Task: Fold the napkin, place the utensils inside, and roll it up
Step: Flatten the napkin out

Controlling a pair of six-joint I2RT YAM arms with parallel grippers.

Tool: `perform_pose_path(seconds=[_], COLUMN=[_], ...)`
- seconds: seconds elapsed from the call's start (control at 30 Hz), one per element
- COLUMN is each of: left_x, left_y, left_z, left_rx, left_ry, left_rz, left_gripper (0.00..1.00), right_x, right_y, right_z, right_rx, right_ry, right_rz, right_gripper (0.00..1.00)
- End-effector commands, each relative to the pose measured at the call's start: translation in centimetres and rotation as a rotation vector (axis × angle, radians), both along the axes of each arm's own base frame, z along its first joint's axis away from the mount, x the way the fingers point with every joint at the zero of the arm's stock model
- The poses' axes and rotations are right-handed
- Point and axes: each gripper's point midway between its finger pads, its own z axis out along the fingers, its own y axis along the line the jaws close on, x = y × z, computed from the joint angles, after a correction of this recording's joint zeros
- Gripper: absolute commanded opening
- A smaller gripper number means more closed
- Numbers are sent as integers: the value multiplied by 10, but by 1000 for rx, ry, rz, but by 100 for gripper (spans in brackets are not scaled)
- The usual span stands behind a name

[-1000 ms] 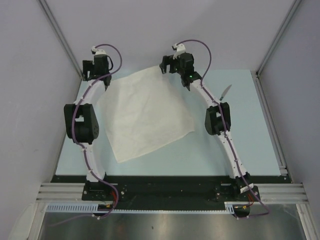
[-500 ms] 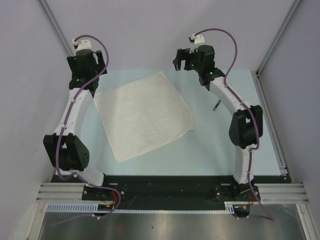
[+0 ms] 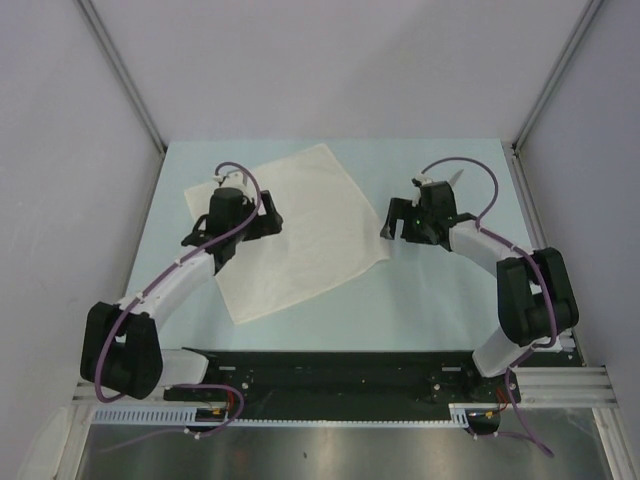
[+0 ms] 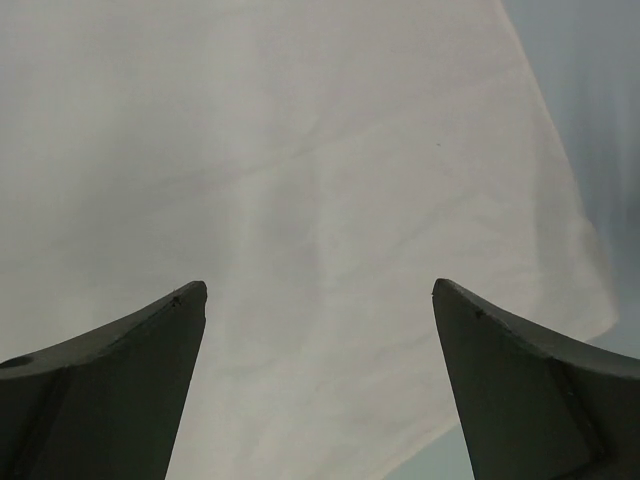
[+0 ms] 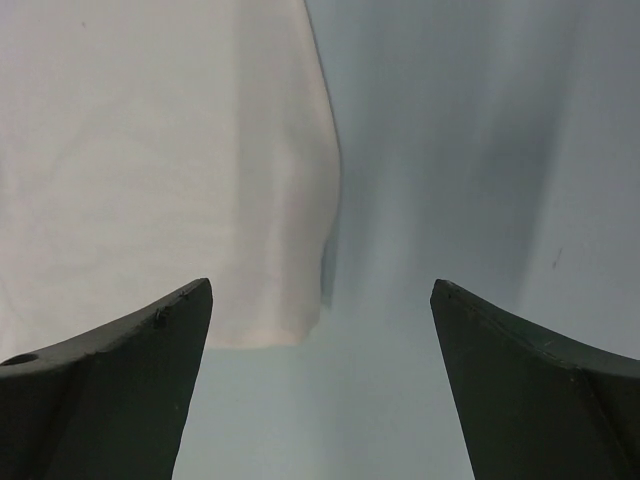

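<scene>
The napkin (image 3: pixel 318 215) lies spread flat on the far left half of the table (image 3: pixel 430 300), with the left gripper (image 4: pixel 320 292) wide open and empty above it, the right gripper (image 5: pixel 320 286) likewise gaping and empty beside its right corner, and the knife (image 3: pixel 456 178) toward the table's far right corner.

I see the napkin (image 3: pixel 320 215) lying on the bench (image 3: pixel 440 300), left of centre and turned cornerwise, with my left end effector (image 3: pixel 272 222) above its left half. My right end effector (image 3: pixel 388 226) hangs over the bench just beside the napkin's right corner. The knife (image 3: pixel 456 179) lies behind that arm's wrist, well apart from the napkin.
</scene>
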Motion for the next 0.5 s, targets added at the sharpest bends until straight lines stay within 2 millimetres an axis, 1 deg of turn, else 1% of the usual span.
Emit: perform_pose_path(seconds=[0.0,0.03,0.07,0.13,0.17,0.23,0.33,0.4,0.43,0.47], left_x=[-1,-4,-6,-7,-7,-10,-14,-16,-18,-18], left_y=[-30,-30,-29,-25,-25,-24,-22,-19,-17,-16], left_z=[25,17,11,1,-2,-9,-15,-17,-18,-15], left_rx=[-255,-261,-256,-246,-245,-251,-240,-227,-224,-223], left_ry=[-95,-74,-55,-33,-29,-18,-4,2,4,-8], left_rz=[-41,-37,-31,-7,-4,5,9,18,22,26], left_gripper=[99,99,99,99,99,99,99,99,99,99], right_x=[-22,-25,-24,-29,-28,-29,-26,-23,-24,-23], right_y=[5,6,7,8,11,15,22,25,26,27], right_z=[16,12,11,0,-1,-11,-17,-18,-23,-22], right_rx=[140,147,162,180,194,213,238,250,249,251], right_ry=[5,12,6,32,33,61,69,78,95,96], right_rz=[-12,-10,-18,-16,-13,-3,18,28,29,31], right_gripper=[96,95,95,94,93,91,88,86,85,84])
